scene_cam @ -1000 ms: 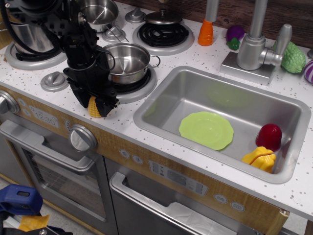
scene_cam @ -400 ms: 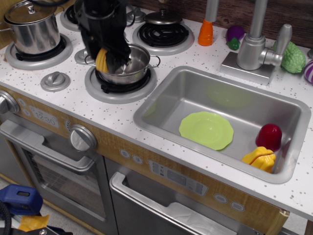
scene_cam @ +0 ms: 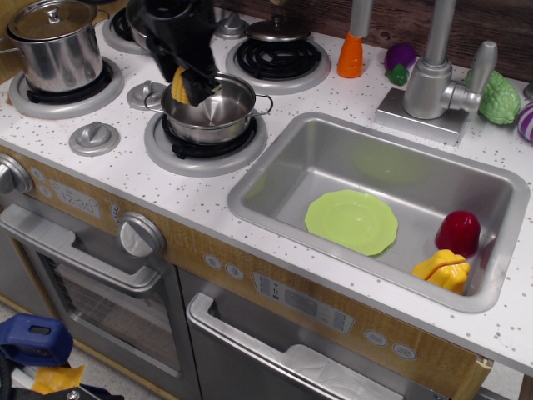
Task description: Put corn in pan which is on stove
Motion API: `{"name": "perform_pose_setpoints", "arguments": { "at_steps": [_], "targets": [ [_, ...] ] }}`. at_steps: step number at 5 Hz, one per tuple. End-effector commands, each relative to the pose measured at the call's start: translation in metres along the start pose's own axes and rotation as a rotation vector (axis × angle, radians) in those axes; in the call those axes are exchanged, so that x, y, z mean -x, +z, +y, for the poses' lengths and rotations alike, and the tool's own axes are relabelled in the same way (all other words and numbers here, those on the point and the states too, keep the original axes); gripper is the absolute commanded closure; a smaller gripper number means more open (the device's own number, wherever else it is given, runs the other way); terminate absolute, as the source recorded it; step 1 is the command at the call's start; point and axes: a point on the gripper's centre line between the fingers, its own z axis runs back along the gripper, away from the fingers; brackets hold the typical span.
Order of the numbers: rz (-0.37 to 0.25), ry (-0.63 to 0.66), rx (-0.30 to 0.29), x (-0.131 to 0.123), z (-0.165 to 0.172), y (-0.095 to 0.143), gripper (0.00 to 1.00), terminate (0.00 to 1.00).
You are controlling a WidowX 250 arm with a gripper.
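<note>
My black gripper (scene_cam: 188,82) is shut on the yellow corn (scene_cam: 179,87) and holds it over the left rim of the pan (scene_cam: 218,111). The pan is a small shiny steel pot with wire loop handles, lidless, with nothing visible inside. It sits on the front right burner of the stove (scene_cam: 125,171), a white speckled cooktop with grey burner discs. Only part of the corn shows between the fingers.
A lidded steel pot (scene_cam: 56,52) stands on the left burner. A lid (scene_cam: 277,30) lies behind the back burner. The sink (scene_cam: 275,171) holds a green plate (scene_cam: 352,221), a red toy (scene_cam: 458,232) and a lumpy yellow toy (scene_cam: 443,271). A grey tool with an orange end and a faucet (scene_cam: 435,71) stand behind.
My gripper lifted the corn from the counter's front edge, carried it back to the pan, and now holds it slightly higher at the pan's left rim.
</note>
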Motion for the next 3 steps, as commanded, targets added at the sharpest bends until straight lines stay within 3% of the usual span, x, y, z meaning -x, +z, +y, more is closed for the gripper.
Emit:
{"name": "perform_pose_setpoints", "arguments": {
  "at_steps": [1, 2, 3],
  "targets": [
    [-0.086, -0.02, 0.014, 0.0034, 0.0111, -0.0108, 0.0, 0.0],
    [-0.086, -0.02, 0.014, 0.0034, 0.0111, -0.0108, 0.0, 0.0],
    [-0.086, -0.02, 0.014, 0.0034, 0.0111, -0.0108, 0.0, 1.0]
  ]
}}
